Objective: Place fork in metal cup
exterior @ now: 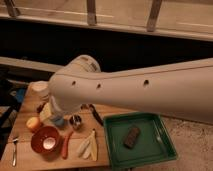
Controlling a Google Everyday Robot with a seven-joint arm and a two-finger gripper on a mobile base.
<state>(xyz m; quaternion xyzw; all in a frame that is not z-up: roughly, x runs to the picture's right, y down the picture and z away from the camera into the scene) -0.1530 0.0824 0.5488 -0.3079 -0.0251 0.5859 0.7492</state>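
Note:
The thin silver fork (14, 150) lies on the wooden board's front left corner, left of the orange bowl (45, 140). Right of the bowl stands the small shiny metal cup (76, 121), just under my arm. The thick white arm (130, 92) reaches in from the right and ends over the left half of the board. It hides my gripper, which stands open; the fork lies free, well away from it.
A green tray (142, 150) at the right holds a dark block (132, 136). On the wooden board (30, 162) are a black-handled knife (96, 115), a red pepper (66, 145), a banana (89, 148), an orange fruit (33, 123) and a white mug (40, 89).

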